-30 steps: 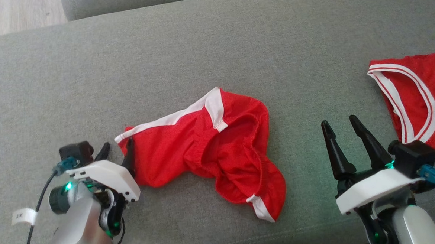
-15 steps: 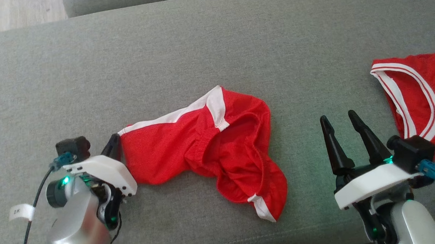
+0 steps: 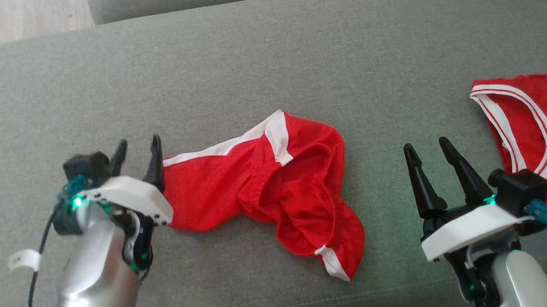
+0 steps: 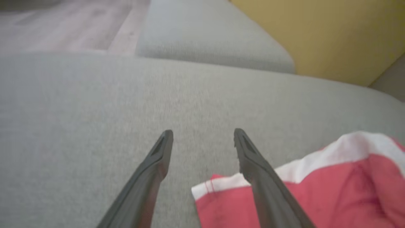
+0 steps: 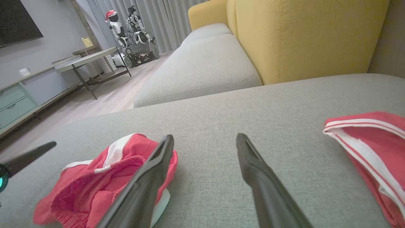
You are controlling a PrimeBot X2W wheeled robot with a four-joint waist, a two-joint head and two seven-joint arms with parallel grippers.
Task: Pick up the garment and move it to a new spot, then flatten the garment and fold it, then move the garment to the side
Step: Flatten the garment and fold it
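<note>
Item under inspection: the red shorts point(image 3: 266, 186), taken to be the garment of the task, lie rumpled and unfolded on the grey sofa cushion point(image 3: 249, 56), near its middle. Their long axis runs from a white-trimmed leg hem at the robot's left down to a second hem at the lower right of the head view.

Left gripper point(image 3: 139, 141): fingers spread, nothing pinched. It stands just beside the left hem. In the left wrist view the hem's white corner reaches partway into the gap low down, under the inner finger; contact cannot be confirmed.

Right gripper point(image 3: 426, 144): fingers spread, empty, well apart from the shorts and lying between them and a red jersey point(image 3: 529, 126).

Finding: the left arm is the nearer. The shorts lie to its right, so a grasp on that hem likely calls for a small shift towards the cloth.
</note>
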